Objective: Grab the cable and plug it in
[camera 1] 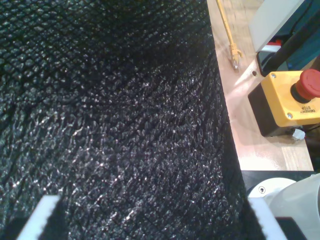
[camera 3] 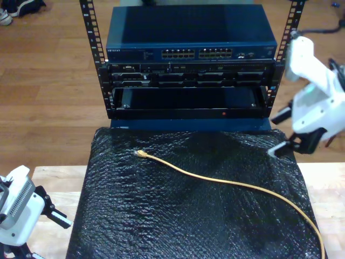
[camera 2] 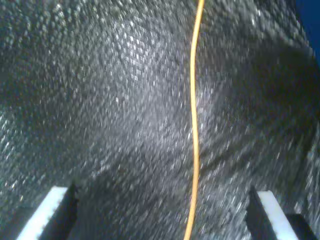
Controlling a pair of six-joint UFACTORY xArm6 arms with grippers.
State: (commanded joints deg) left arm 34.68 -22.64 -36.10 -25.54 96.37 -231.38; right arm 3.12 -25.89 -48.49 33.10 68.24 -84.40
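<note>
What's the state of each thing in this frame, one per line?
cable: lying loose on the black mat, ungripped.
cable's plug: unplugged, resting on the mat.
my first gripper: open, empty.
my second gripper: open, empty, above the cable.

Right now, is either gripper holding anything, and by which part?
No. My first gripper and my second gripper are open; the cable lies free.

"EMERGENCY STOP" (inverted) on yellow box (camera 1: 292,102)

Lab, network switch rack (camera 3: 188,59), emergency-stop box (camera 1: 292,102)
</note>
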